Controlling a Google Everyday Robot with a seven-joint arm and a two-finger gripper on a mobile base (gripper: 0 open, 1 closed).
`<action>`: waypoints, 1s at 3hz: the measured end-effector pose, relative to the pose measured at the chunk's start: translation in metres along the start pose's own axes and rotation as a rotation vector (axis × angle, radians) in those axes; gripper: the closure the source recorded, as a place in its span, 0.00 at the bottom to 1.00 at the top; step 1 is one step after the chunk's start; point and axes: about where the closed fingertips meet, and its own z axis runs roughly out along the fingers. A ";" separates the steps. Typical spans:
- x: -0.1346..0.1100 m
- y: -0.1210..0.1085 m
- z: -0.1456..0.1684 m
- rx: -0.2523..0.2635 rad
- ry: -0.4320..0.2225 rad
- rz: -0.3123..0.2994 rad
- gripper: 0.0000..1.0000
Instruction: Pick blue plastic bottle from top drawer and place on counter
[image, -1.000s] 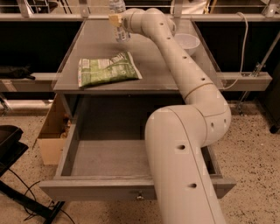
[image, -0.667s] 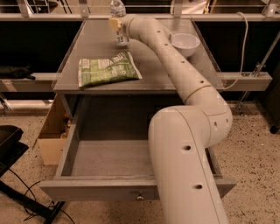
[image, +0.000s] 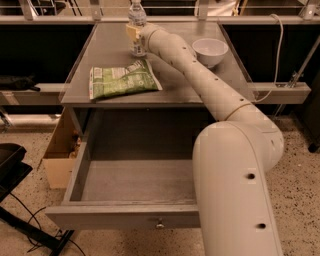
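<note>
On the counter (image: 107, 47), blue plastic bottle (image: 136, 17) (upright) touches pincer (image: 133, 34).

The arm (image: 200, 75) is smooth off-white plastic, built of fat rounded segments that taper toward the wrist. Small dark round holes dot its shell, and a thin seam rings one joint. The pale yellowish gripper (image: 133, 36) is at the worktop's far edge.

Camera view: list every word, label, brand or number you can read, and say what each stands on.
No text can be read.
Green snack bag on the counter: white print, too blurred to read.
Blue plastic bottle, at the counter's back edge with the gripper against it: label too blurred to read.
</note>
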 end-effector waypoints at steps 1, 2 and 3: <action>0.004 0.006 -0.001 -0.006 0.002 0.012 0.84; -0.002 0.007 -0.001 -0.006 0.002 0.012 0.53; -0.002 0.007 -0.001 -0.006 0.002 0.012 0.30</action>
